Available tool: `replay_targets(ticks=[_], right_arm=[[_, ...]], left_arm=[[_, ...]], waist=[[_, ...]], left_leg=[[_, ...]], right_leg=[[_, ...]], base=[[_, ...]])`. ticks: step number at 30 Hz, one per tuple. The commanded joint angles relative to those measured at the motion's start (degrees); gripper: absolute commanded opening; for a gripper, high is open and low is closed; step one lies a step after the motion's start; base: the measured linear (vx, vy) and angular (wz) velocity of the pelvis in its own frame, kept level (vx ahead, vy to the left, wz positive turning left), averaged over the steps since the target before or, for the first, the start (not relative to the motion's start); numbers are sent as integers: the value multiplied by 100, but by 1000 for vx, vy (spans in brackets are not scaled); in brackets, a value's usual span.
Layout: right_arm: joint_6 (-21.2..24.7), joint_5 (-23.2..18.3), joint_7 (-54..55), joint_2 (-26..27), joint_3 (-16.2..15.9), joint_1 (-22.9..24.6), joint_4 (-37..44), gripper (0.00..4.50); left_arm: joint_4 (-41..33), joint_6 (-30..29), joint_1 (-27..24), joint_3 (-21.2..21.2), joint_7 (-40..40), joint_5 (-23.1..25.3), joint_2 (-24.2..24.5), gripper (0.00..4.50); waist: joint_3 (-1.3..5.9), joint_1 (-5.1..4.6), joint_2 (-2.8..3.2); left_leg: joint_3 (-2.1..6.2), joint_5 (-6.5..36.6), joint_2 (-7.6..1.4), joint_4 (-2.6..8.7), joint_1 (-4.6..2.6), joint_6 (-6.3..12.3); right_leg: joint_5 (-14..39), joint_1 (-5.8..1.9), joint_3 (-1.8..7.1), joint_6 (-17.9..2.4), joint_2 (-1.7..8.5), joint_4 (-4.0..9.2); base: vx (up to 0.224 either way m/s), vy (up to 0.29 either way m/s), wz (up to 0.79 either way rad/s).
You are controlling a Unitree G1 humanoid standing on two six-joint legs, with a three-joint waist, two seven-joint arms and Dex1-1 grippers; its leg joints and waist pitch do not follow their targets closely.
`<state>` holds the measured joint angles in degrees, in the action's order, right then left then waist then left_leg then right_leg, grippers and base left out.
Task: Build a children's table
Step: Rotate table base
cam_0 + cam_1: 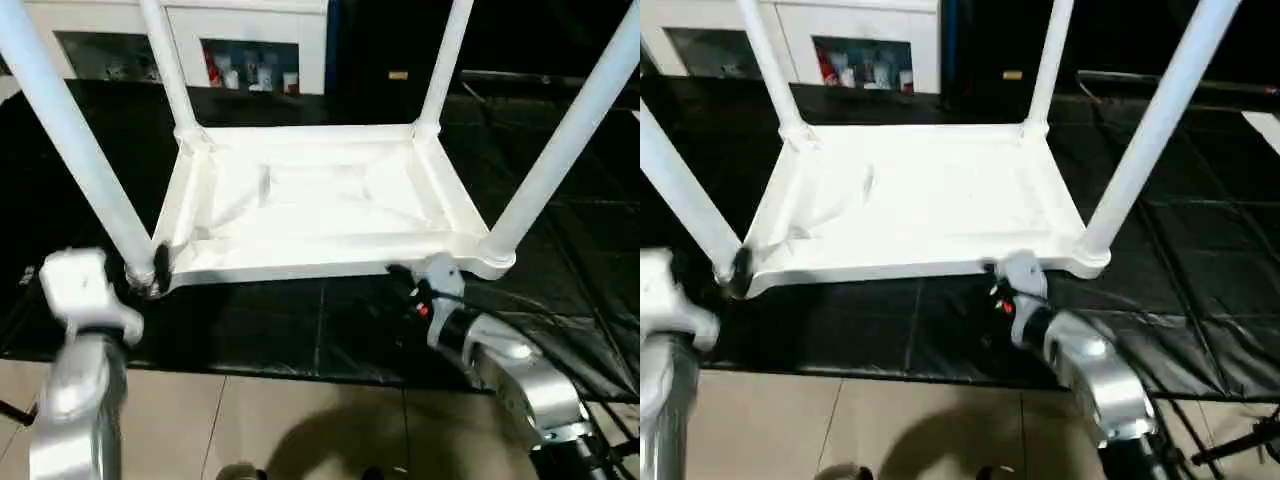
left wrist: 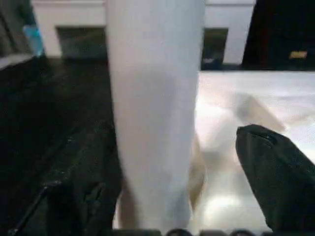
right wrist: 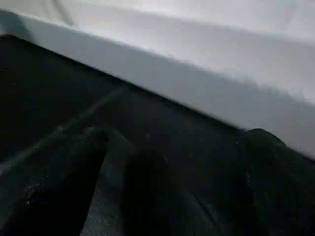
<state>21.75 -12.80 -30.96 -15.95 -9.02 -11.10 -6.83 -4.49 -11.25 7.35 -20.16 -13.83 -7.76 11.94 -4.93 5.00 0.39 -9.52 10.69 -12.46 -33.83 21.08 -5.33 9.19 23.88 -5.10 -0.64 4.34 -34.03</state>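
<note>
Left eye view: the white plastic top [image 1: 315, 205] of the children's table lies upside down on a black floor mat [image 1: 300, 325], its ribbed underside facing up, at the centre of the scene. All four tapered legs stand in the round corner sockets and rise out of the frame: the near left leg [image 1: 75, 140] at about 9 o'clock from the top's centre, the near right leg [image 1: 560, 150] at about 3 o'clock, the far left leg [image 1: 168, 65] at about 11 o'clock and the far right leg [image 1: 445, 62] at about 1 o'clock.

The left tool [image 1: 150, 268] sits at the foot of the near left leg, at about 8 o'clock from the top's centre. In the left wrist view its two black fingers [image 2: 278, 179] stand spread wide on either side of that leg, which rises between them; whether either finger touches the tube cannot be told.

The right tool [image 1: 400, 275] is at the near long edge of the top, at about 5 o'clock, close to the near right socket. In the right wrist view its fingers [image 3: 268, 167] are spread apart over the dark mat with the white rim just beyond them, gripping nothing.

Beyond the mat, at about 11 o'clock, stands a white glass-door cabinet [image 1: 250, 50]. Pale floor tiles [image 1: 250, 420] lie at 6 o'clock, under the silver forearms.
</note>
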Motion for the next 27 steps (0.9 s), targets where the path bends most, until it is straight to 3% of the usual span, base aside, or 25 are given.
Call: replay_targets(ticks=[1,5,6,8,10,11,12,14,19,22,24,27], right_arm=[[271,19,123,9,93,4,114,450],[376,31,410,145,248,-204,-120,450],[358,96,595,221,312,-371,-341,450],[302,157,813,342,395,-636,-750,450],[265,171,868,384,417,-736,-924,450],[253,194,950,445,425,-867,-1139,450],[249,200,963,460,425,-897,-1190,450],[216,225,978,509,404,-990,-1343,450],[-84,303,1027,728,397,-1419,-2012,450],[-186,337,993,814,381,-1545,-2177,450],[-227,353,992,852,360,-1592,-2244,450],[-298,380,1006,911,343,-1650,-2351,450]], left_arm=[[358,59,157,-67,-138,-76,137,443],[954,-199,703,-134,-828,-550,439,443],[1075,-418,825,-121,-1332,-921,552,443],[1071,-769,814,28,-2190,-1385,778,443],[998,-950,756,115,-2550,-1554,874,443],[957,-1225,684,257,-3037,-1797,1050,443],[939,-1311,663,293,-3160,-1867,1096,443],[859,-1557,598,402,-3469,-2049,1235,443],[200,-2480,357,874,-4213,-2692,1594,443],[-264,-2773,216,1146,-4341,-2927,1618,443],[-517,-2862,139,1325,-4349,-3000,1588,443],[-880,-2963,49,1590,-4268,-3084,1421,443]], waist=[[318,-3,27],[368,-8,36],[382,2,41],[406,7,42],[404,-5,30],[401,-5,35],[400,-1,6],[383,-5,26],[346,-43,6],[324,-60,-14],[305,-89,-37],[303,-144,-52]], left_leg=[[25,1707,-2,472,-29,115],[17,1398,-23,458,-20,59],[-2,1303,-18,438,-48,37],[-9,1107,-14,428,-38,30],[-19,1029,-24,435,-28,19],[-34,1077,-29,430,-57,11],[-48,1099,-36,435,-74,15],[-44,1155,-36,452,-58,13],[-38,1542,-44,496,-82,-122],[-33,1685,-43,505,-73,-156],[-15,1833,-22,516,-69,-168],[-7,1752,-16,525,-65,-142]], right_leg=[[2312,-242,251,-463,262,521],[1733,-265,284,-698,296,428],[1525,-247,295,-827,300,397],[1245,-271,294,-989,305,343],[1171,-281,297,-1102,312,311],[1129,-264,305,-1168,309,298],[1149,-256,312,-1172,313,309],[1251,-267,313,-1147,312,306],[1737,-266,327,-1048,324,348],[1998,-263,343,-970,324,368],[2379,-269,354,-809,315,398],[2387,-269,373,-756,299,403]], base=[[0,0,0],[0,0,0],[0,0,0],[0,0,0],[0,0,0],[0,0,0],[0,0,0],[0,0,0],[0,0,0],[0,0,0],[0,0,0],[0,0,0]])
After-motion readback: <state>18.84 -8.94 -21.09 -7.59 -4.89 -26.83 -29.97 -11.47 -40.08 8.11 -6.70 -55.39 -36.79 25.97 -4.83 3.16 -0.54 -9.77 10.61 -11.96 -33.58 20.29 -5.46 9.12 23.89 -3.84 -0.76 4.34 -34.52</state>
